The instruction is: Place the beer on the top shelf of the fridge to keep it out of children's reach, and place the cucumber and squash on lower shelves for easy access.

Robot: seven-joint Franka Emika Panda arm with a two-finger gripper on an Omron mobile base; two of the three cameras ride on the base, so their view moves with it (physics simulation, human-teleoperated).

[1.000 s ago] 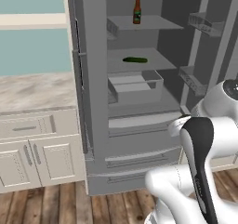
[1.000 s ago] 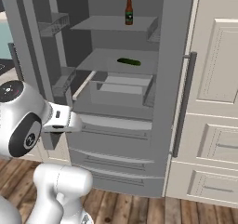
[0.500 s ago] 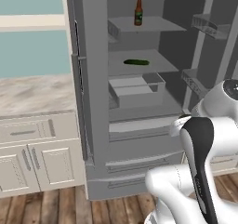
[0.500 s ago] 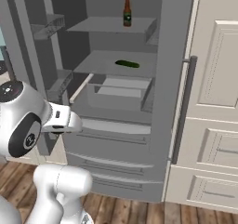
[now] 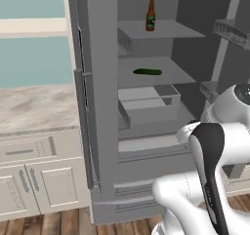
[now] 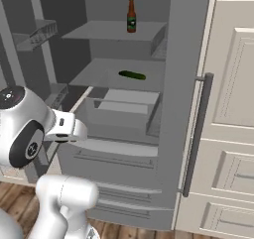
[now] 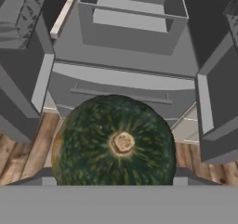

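Note:
The squash [image 7: 116, 144], a round dark green ball with a tan stem spot, sits close to the camera in the hand view. My gripper [image 7: 114, 181] is shut on it, a fingertip at each side. It hangs low in front of the open fridge [image 5: 97, 83], above the wooden floor and before the bottom drawers [image 7: 125, 86]. The beer [image 5: 151, 15] [image 6: 131, 16] stands upright on the top shelf [image 5: 171, 30] [image 6: 99, 32]. The cucumber [image 5: 147, 72] [image 6: 132, 75] lies on the shelf below it. A pulled-out grey bin [image 5: 146, 102] [image 6: 124, 109] sits beneath that shelf.
The fridge's doors stand open on both sides, with wire door bins [image 5: 232, 31] [image 6: 37, 34]. A marble counter [image 5: 34, 107] over cream cabinets [image 5: 29, 170] lies to the left. Tall cream cabinet doors [image 6: 233, 134] and a grey bar handle [image 6: 196, 134] are on the right.
Both base views have shifted slightly, so the base has moved a little relative to the fridge. The beer and cucumber stay on their shelves, and the squash stays in my grip.

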